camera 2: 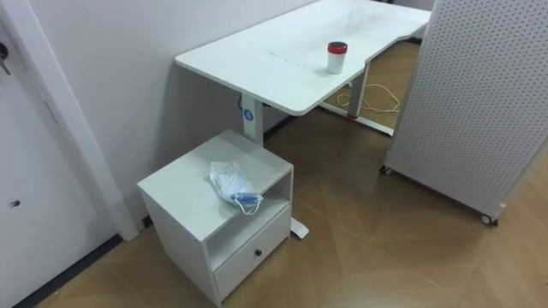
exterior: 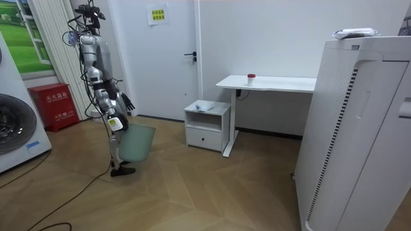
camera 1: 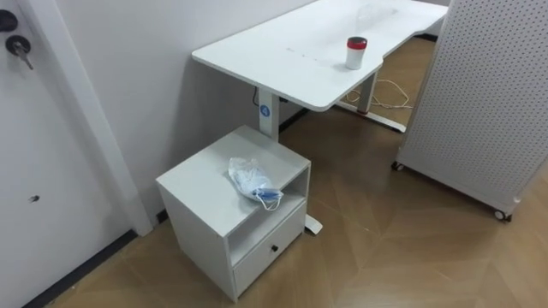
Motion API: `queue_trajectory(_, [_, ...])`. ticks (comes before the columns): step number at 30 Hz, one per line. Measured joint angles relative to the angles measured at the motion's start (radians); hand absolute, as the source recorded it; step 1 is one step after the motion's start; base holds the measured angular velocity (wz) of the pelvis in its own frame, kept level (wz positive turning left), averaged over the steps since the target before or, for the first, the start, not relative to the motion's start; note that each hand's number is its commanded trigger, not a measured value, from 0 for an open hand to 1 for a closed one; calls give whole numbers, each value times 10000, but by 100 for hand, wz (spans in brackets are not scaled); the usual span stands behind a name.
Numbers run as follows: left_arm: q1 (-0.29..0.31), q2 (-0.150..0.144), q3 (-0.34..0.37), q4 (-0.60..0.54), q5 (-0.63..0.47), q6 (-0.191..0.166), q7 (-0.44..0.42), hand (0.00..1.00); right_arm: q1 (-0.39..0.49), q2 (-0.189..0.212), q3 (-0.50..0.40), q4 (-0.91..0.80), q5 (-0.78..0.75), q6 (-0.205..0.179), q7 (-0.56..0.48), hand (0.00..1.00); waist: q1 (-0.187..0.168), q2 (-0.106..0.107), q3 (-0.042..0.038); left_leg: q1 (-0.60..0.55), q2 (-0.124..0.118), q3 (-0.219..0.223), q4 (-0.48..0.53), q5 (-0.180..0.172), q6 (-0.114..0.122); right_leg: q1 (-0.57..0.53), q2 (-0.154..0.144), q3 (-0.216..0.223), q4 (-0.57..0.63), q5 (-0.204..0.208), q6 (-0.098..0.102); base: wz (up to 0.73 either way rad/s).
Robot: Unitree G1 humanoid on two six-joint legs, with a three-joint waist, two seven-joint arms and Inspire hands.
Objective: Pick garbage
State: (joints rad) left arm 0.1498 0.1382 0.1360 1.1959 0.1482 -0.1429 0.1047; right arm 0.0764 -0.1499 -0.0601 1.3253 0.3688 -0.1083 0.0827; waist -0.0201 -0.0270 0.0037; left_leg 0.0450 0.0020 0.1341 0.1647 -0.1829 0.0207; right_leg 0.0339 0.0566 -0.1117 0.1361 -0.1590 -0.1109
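Well apart: garbage on the cabinet, hands back by the bin

Plainly, the garbage (camera 1: 253,181) is a crumpled clear plastic bag with a bit of blue at its near end. It lies on top of the low white cabinet (camera 1: 201,192), at the edge above the open shelf, with part of it hanging slightly over that edge. Below the shelf is a closed drawer with a small dark knob.

Both hands are far from it. In the room view the robot stands upright on the wooden floor, and the cabinet is off to the room view's right of the hands. The upper hand (exterior: 123,101) is held out at waist height. The lower hand (exterior: 114,122) hangs beside the rim of a pale green bin (exterior: 138,142). The left hand's fingers are wide apart and the right hand's are nearly together. I cannot tell whether the lower one touches the bin, or which is left and which right.

Beyond the cabinet, farther still from the hands, stands the white bench (camera 1: 291,51) with a red-lidded cup (camera 1: 356,52) on it. A white perforated panel (camera 1: 479,103) on casters stands past the bench
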Motion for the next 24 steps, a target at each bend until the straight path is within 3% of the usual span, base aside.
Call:
queue_trajectory(11, [-49,186,71,163,23,-107,17,0,12,-3,-2,55,70,6,34,100,-6,-64,-22,-191,-2,-88,256,-10,-11,2,-53,-323,91,-67,-41,7])
queue_trajectory(14, [9,209,184,236,214,-81,7,0,68,-1,-49,25,66,-4,99,100,-9,-106,-1,-590,136,-79,1256,-439,-87,-205,-54,-436,678,-454,-124,7])
queue_trajectory(16, [107,266,249,254,214,95,-6,0,56,7,-69,16,70,-10,211,100,-16,-206,-1,-1141,274,-41,2646,-739,-206,-394,-69,-440,1346,-850,-216,0])
queue_trajectory(19, [343,300,263,266,476,284,-14,0,20,-53,-83,-29,62,-13,327,100,36,-285,37,-2090,571,-84,4698,-796,-225,-237,79,-310,1622,-1020,-374,-8])
queue_trajectory(22, [533,305,180,235,898,372,-13,0,116,-105,-59,-22,174,-1,290,100,29,-223,36,-3097,523,-331,4773,-925,-272,-152,163,-261,1941,-1321,-471,1])
queue_trajectory(24, [659,304,162,212,880,409,-3,0,231,-107,-41,-46,217,3,275,100,129,-197,39,-3748,404,-318,4023,-674,-435,-71,166,-206,1965,-1473,-485,-18])
